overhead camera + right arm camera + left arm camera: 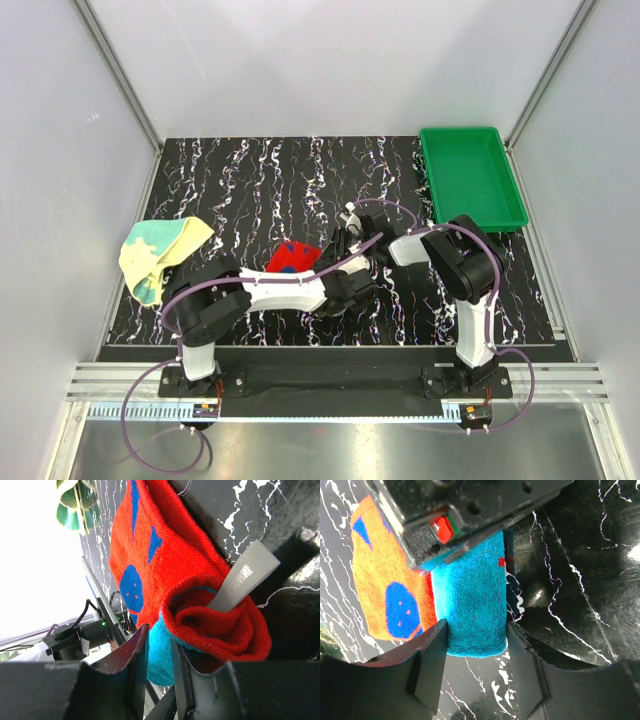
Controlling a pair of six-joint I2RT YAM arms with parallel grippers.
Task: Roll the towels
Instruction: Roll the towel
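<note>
The red towel (pixel 291 258) with blue blotches lies mid-table, partly rolled, its teal underside showing. In the left wrist view the teal roll (pixel 472 605) sits between my left gripper's (pixel 476 630) fingers, and both fingers (pixel 427 660) touch its sides. The flat part (pixel 380 580) spreads out to the left. My right gripper (pixel 159 645) is shut on a teal layer at the roll's end (pixel 220 625), beside a grey label (pixel 245 577). Both grippers (pixel 345 265) meet at the towel's right edge. The pale yellow towel (pixel 160 255) lies crumpled at the table's left edge.
A green plastic tray (pixel 470 175) stands at the back right corner of the black marbled table (pixel 260 180). White walls enclose the table on three sides. The right gripper's body (pixel 470 510) hangs just above the roll in the left wrist view.
</note>
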